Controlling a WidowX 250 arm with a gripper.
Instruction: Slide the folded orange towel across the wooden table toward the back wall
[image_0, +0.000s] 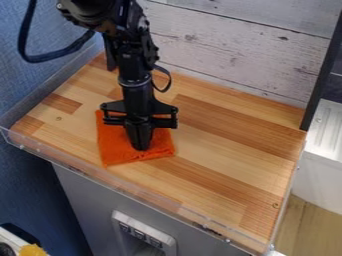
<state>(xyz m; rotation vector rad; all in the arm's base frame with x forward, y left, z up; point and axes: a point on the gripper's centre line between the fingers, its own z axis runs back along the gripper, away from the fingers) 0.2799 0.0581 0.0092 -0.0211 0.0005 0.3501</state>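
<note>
At the lower left corner of the frame, a yellow thing (32, 250) is being cut off by the edge. Along the bottom, a grey cabinet front (87, 200) is being topped by the wooden bench (234, 155), whose near side is being bordered by a clear rim (120, 185). Left of the frame's centre, an orange cloth (119, 150) is being borne flat by the bench. Over the cloth's middle, the pincer (140, 147) is being held pointing down, its fingers being pressed together; whether any fabric is being pinched cannot be told. Toward the upper left, the pincer is being carried by the black arm (135, 62). Across the top, the bench is being backed by a whitewashed plank wall (234, 55), which is being flanked at right by a black post (322, 75).
</note>
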